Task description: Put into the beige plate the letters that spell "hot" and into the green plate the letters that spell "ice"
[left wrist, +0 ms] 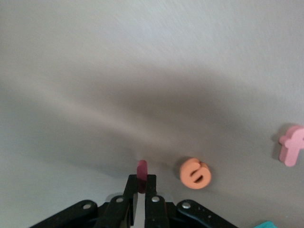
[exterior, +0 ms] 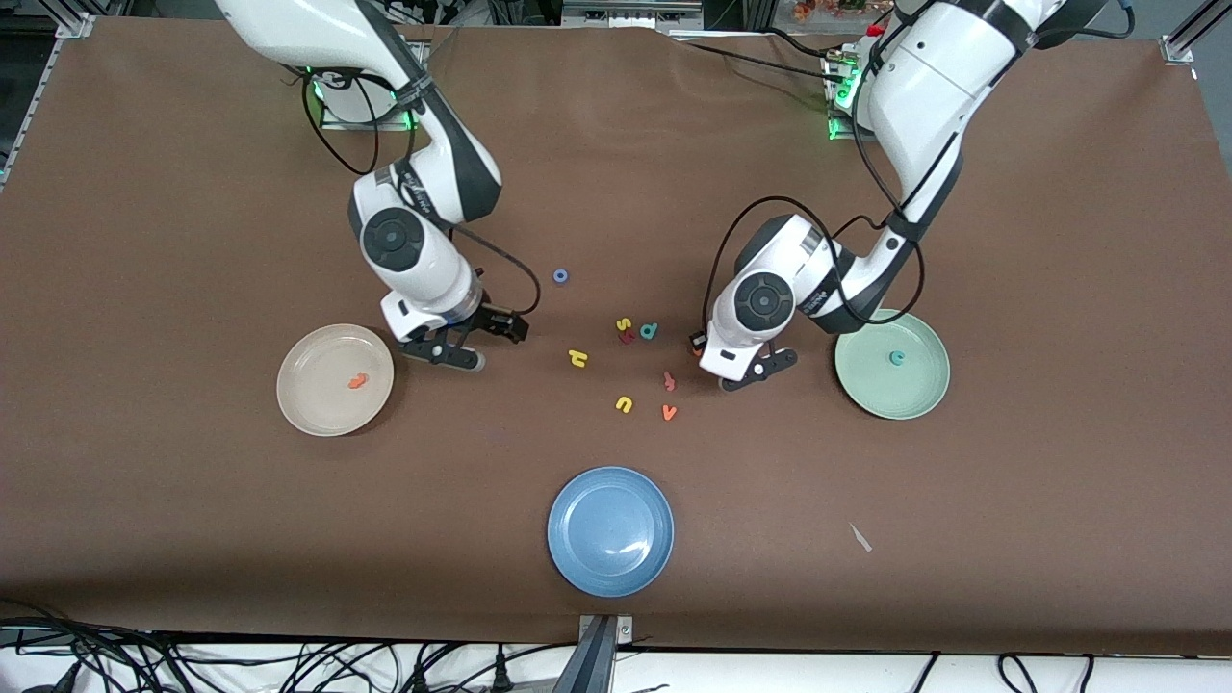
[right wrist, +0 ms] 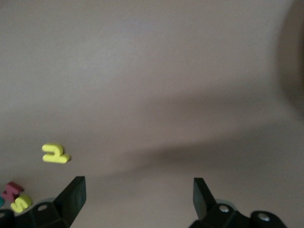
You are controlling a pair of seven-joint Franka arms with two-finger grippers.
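Your left claw (left wrist: 141,192) is closed on the dark red "i" (left wrist: 142,170), low over the worktop (exterior: 962,529) beside the orange "e" (left wrist: 194,173). Your right claw (right wrist: 137,190) hangs wide open and empty beside the beige plate (exterior: 313,404), where the orange "t" (exterior: 357,381) lies. The teal "c" (exterior: 896,358) is in the green plate (exterior: 871,390).

Brown matt cloth-like table cover (exterior: 192,500), smooth with faint creases. Round blue plate (exterior: 610,530) nearest the front camera looks glossy plastic with a highlight; beige plate (exterior: 318,404) and green plate (exterior: 914,390) duller. Orange round "e" (left wrist: 194,173) looks matt foam.
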